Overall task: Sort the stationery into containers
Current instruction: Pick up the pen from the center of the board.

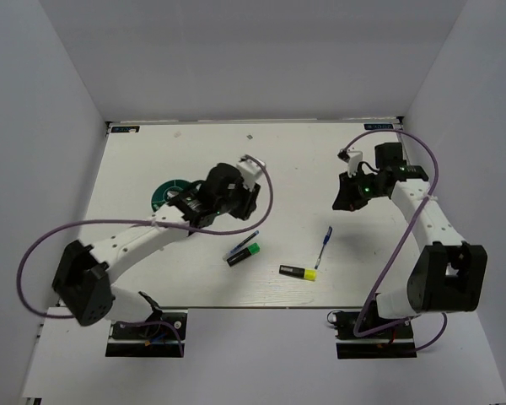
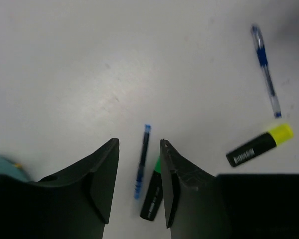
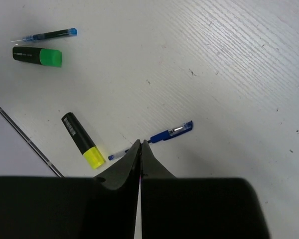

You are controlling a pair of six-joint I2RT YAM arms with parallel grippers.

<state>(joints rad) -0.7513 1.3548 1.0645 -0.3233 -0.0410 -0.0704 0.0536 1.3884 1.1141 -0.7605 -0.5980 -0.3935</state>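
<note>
The left gripper [image 2: 139,144] hangs with its jaws apart and empty. It is above the teal-black pen [image 2: 141,162], which lies on the table [image 1: 194,152] at lower centre of the left wrist view, just beside the green-black highlighter [image 2: 153,194]. The right gripper [image 3: 140,144] has its fingers pressed together with nothing visible between them, and its tips sit over the slim blue pen [image 3: 165,134]. The yellow-black highlighter [image 1: 298,272] lies at lower centre of the overhead view, with its yellow end close to the tip of the blue pen. The teal organiser [image 1: 157,196] sits at centre left, partly hidden by the left arm. Hazards:

- Because the pen and the green-black highlighter lie so close, closing the left jaws may catch both or knock one aside.
- The thin pen lies flat and may slip from the pads.
- The right fingers must part before descent, or they will push the blue pen away.
- With the organiser obscured, a release may miss its compartment.
</note>
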